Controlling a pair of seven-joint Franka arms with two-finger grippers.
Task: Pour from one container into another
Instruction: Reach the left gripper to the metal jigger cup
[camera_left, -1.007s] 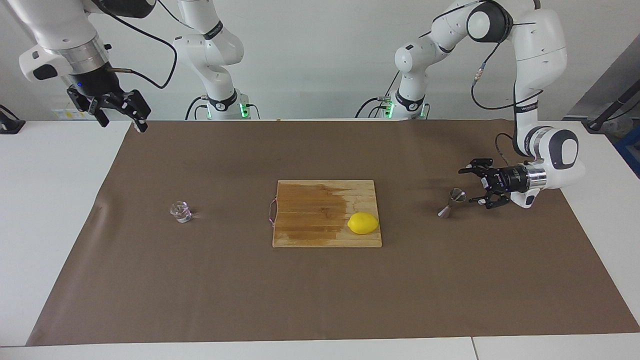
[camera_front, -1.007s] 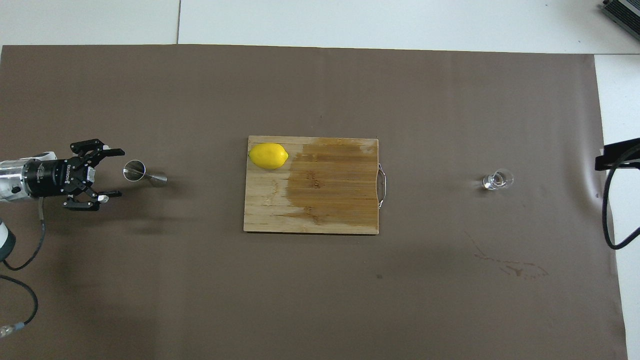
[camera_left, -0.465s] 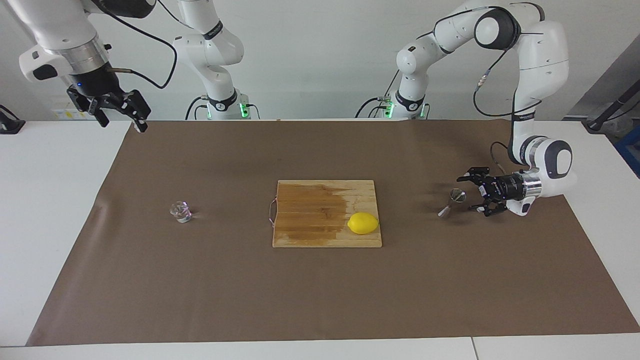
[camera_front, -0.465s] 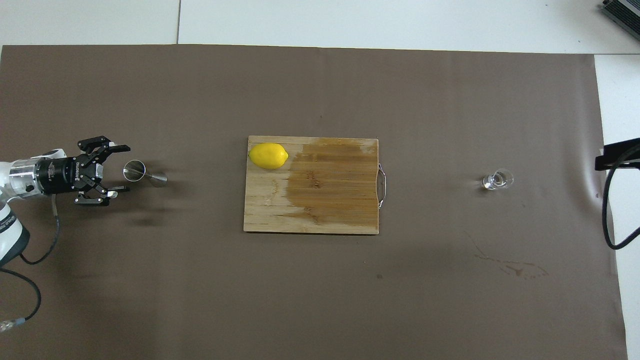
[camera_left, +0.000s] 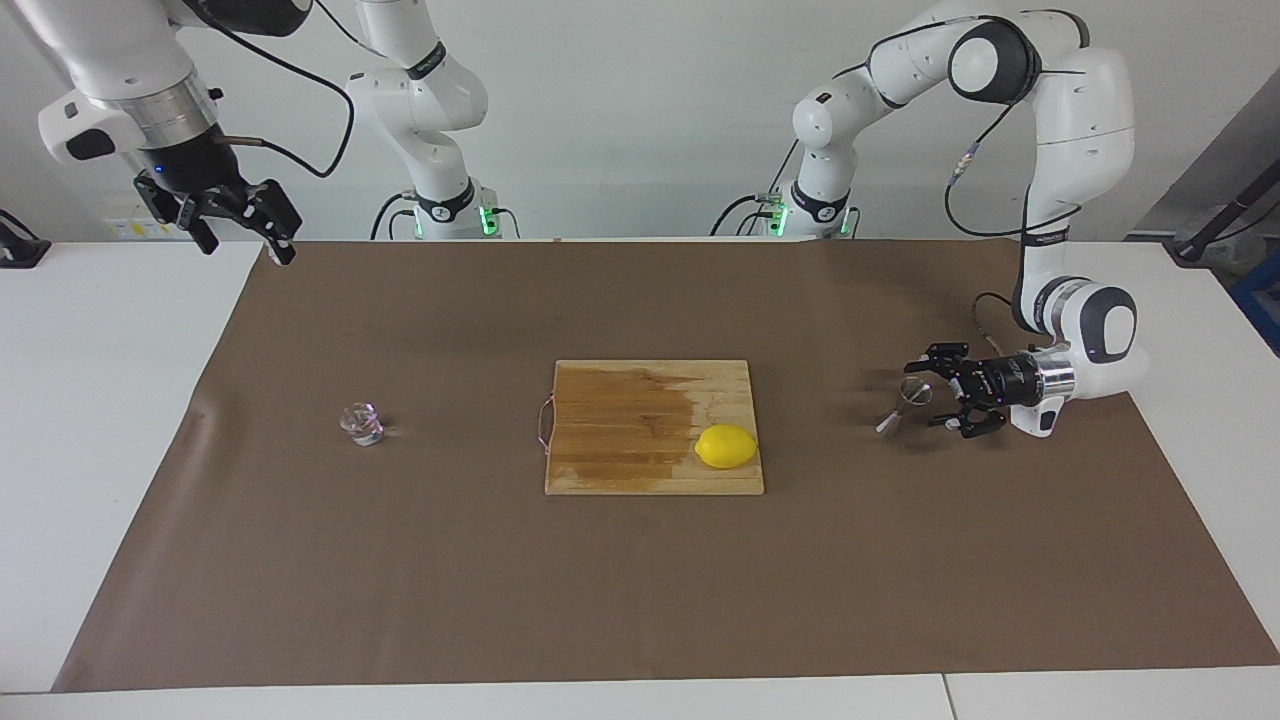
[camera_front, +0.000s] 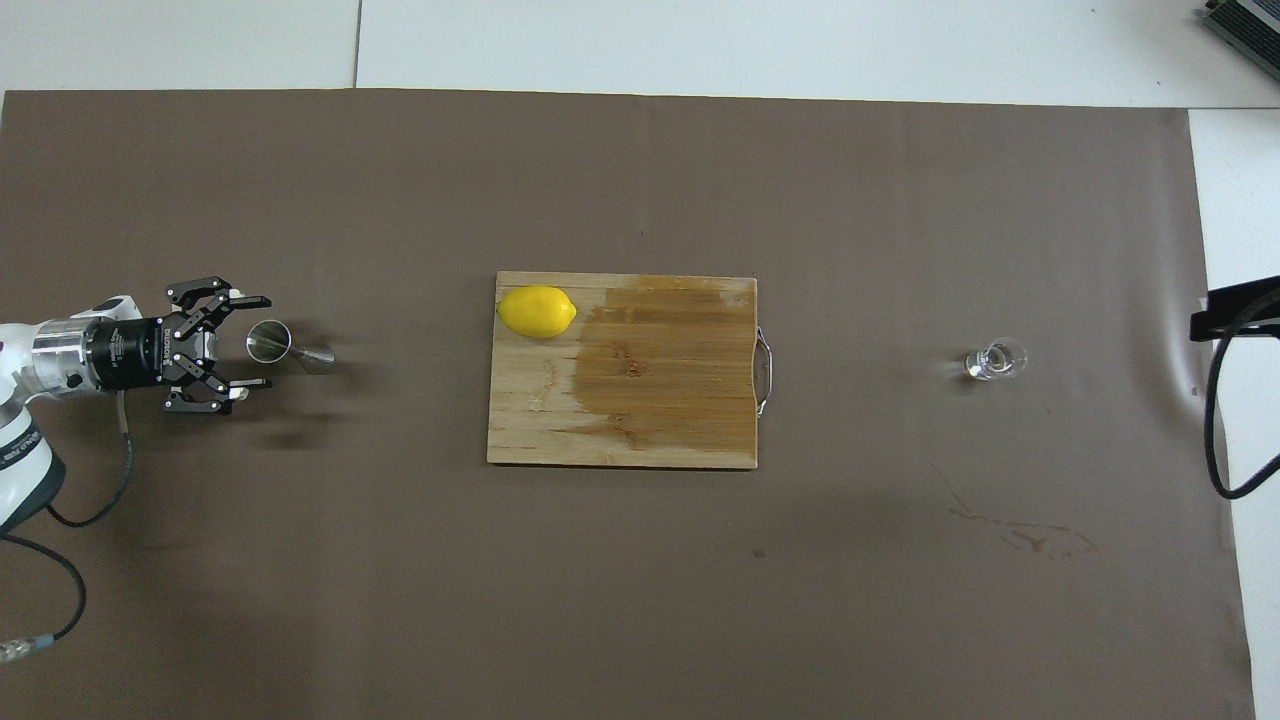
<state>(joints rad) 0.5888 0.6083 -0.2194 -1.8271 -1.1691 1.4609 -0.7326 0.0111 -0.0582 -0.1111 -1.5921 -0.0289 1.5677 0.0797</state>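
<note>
The small clear glass cup (camera_left: 361, 423) (camera_front: 993, 361) stands on the brown mat toward the right arm's end. The silver hourglass jigger (camera_left: 903, 404) (camera_front: 287, 348) stands on the mat toward the left arm's end. My left gripper (camera_left: 922, 394) (camera_front: 262, 341) lies level, low over the mat, and is open. Its fingertips reach either side of the jigger's upper cone, with a gap on each side. My right gripper (camera_left: 248, 248) hangs open, high over the middle of the mat's edge at the right arm's end, well away from the cup.
A wooden cutting board (camera_left: 640, 430) (camera_front: 650, 400) with a dark wet patch lies mid-table. A yellow lemon (camera_left: 726, 446) (camera_front: 537, 311) sits on its corner toward the jigger. A faint stain (camera_front: 1020, 535) marks the mat nearer to the robots than the cup.
My left gripper has come down a little by the jigger, with its open fingertips alongside it. The jigger, the cup and the right arm have not moved.
</note>
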